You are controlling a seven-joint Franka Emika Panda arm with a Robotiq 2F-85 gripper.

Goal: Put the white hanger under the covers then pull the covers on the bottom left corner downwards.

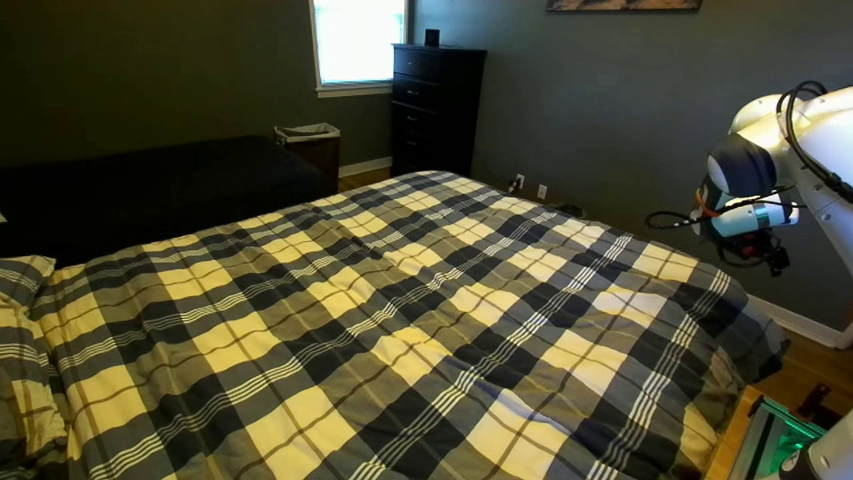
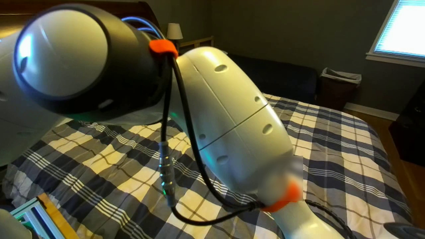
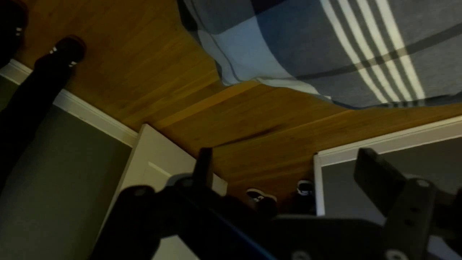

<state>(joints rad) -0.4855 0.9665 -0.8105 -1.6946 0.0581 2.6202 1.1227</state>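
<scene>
The covers (image 1: 413,320) lie spread over the bed in pale yellow, dark and white plaid, lightly wrinkled. They show in an exterior view (image 2: 332,159) behind the arm, and their hanging edge fills the upper right of the wrist view (image 3: 346,50). A corner of the covers (image 1: 760,353) hangs at the foot end near the robot; I cannot tell if it is the bottom left corner. The white hanger is hidden or out of view. My gripper (image 3: 286,153) has its fingers wide apart with nothing between them, held past the covers' edge above the floor.
The robot's mount with a wooden edge (image 1: 733,427) stands against the bed. A wall runs behind the gripper. In the wrist view are a door (image 3: 158,159), wood floor (image 3: 252,122) and people's shoes (image 3: 261,195). A dresser (image 1: 436,110) and hamper (image 1: 310,150) stand beyond the bed.
</scene>
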